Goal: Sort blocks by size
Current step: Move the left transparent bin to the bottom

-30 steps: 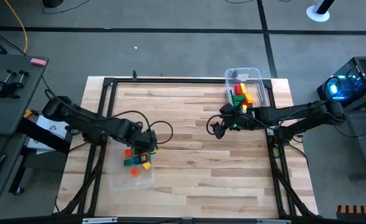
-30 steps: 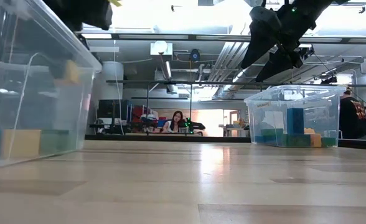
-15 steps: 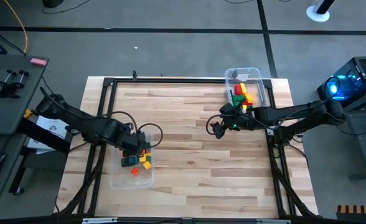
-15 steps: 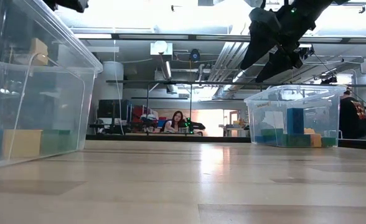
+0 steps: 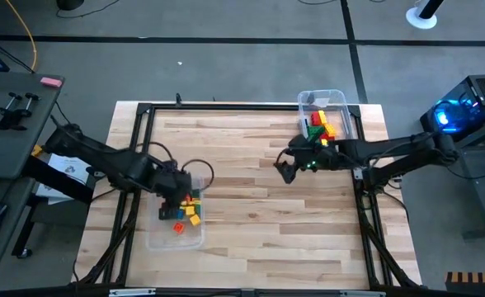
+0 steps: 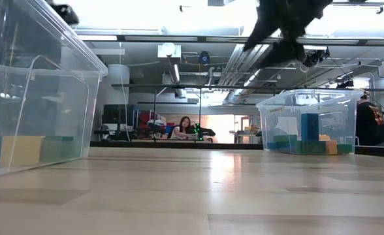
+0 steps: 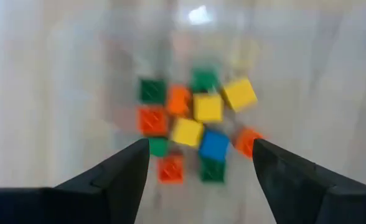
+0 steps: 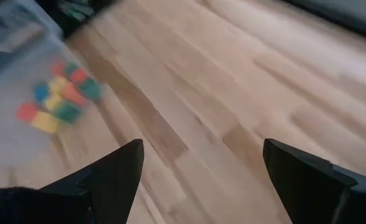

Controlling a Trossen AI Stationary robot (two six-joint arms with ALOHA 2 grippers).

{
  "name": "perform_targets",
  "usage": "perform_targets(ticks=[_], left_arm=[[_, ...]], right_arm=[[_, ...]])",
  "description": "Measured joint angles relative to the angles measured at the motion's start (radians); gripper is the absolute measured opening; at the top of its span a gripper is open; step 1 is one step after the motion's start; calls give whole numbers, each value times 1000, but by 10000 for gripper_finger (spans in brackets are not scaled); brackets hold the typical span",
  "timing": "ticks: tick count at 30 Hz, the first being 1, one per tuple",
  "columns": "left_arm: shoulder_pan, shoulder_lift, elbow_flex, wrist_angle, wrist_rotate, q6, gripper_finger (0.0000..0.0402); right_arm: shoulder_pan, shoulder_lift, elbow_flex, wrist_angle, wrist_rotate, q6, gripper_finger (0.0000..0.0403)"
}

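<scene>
Several small square blocks [image 7: 198,124] in red, orange, yellow, green and blue lie on the floor of a clear bin [image 5: 176,238] at the table's near left. My left gripper [image 7: 201,149] hangs open above them, nothing between its fingers; from above it shows over the bin's far end [image 5: 176,203]. More blocks [image 5: 321,128] fill a second clear bin [image 5: 335,97] at the far right. My right gripper [image 5: 284,168] hovers open over bare wood left of that bin, holding nothing [image 8: 201,152].
The black frame rails [image 5: 143,111] run round the wooden table top [image 5: 259,223], whose middle is bare wood. In the low view the near-left bin's wall [image 6: 48,98] stands close at the left and the far-right bin [image 6: 309,104] farther off. A person sits in the room behind.
My left gripper has risen over the near-left bin. The yellow block that showed high behind that bin's wall in the low view no longer shows there. My right gripper has risen a little.
</scene>
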Motion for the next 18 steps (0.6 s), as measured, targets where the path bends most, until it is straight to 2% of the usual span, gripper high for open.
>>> perform_targets(ticks=[3, 5, 8, 10, 12, 14, 16, 18], left_arm=[[4, -59, 25, 18, -152, -7, 260], [11, -116, 24, 6, -298, -32, 241], [46, -224, -8, -15, -517, -65, 189], [98, -291, -58, -14, -593, -50, 138], [166, -337, -128, 28, -590, -7, 77], [235, -364, -206, 132, -515, 23, 23], [287, -364, -283, 270, -406, 48, 14], [312, -337, -347, 385, -344, 97, 10]], right_arm=[[-11, -11, 53, -14, -2, -52, 325], [-20, -10, 82, -14, -1, -60, 324], [-34, -11, 105, -2, 0, -81, 318], [-47, -10, 105, 0, -1, -82, 306], [-59, -10, 104, -5, -1, -82, 287], [-70, -10, 104, -6, -2, -82, 256], [-74, -13, 104, -12, -17, -72, 205], [-73, -22, 104, -21, -56, -55, 131]])
